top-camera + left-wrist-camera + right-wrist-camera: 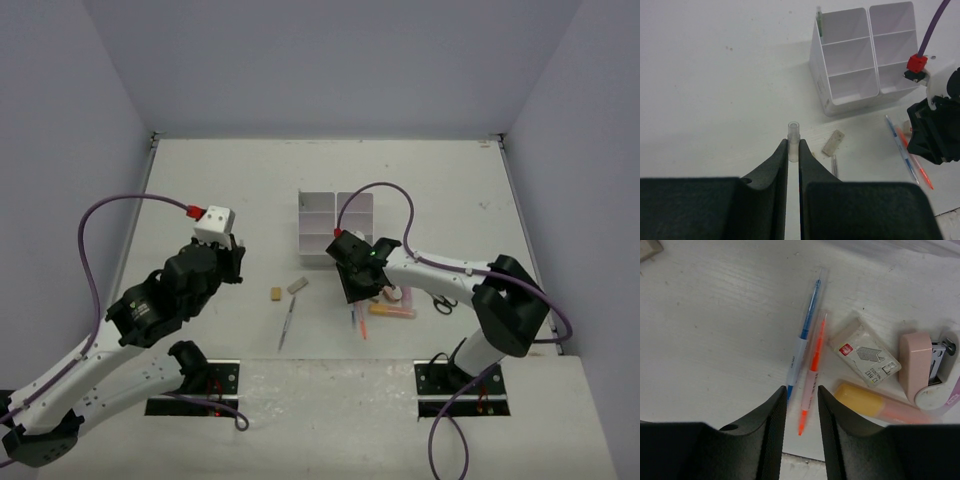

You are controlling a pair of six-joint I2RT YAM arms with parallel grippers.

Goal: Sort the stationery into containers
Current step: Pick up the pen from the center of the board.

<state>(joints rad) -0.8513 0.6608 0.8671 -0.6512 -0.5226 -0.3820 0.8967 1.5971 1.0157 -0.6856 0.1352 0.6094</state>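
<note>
Orange pen (816, 357) between right tool's (801, 390) half-open jaws; clear tube (793, 131) tight in left tool's (793, 145) grip

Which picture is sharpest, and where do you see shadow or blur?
Right wrist view: sharpest, orange pen and blue pen crisp with faint shadows. Left wrist view: white organizer clear, left tool, gripping a clear tube, looks dark and flat. Top external view: even light, no glare.

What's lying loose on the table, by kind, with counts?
Pens: 3 (grey pen, blue pen, orange pen)
Small blocks: 2 (tan eraser, pale block)
Orange marker: 1
Staple box: 1
Pink stapler: 1
Scissors: 1
Total: 9
Not counted: the clear tube in the left gripper, and a pink sliver too cropped to identify.
</note>
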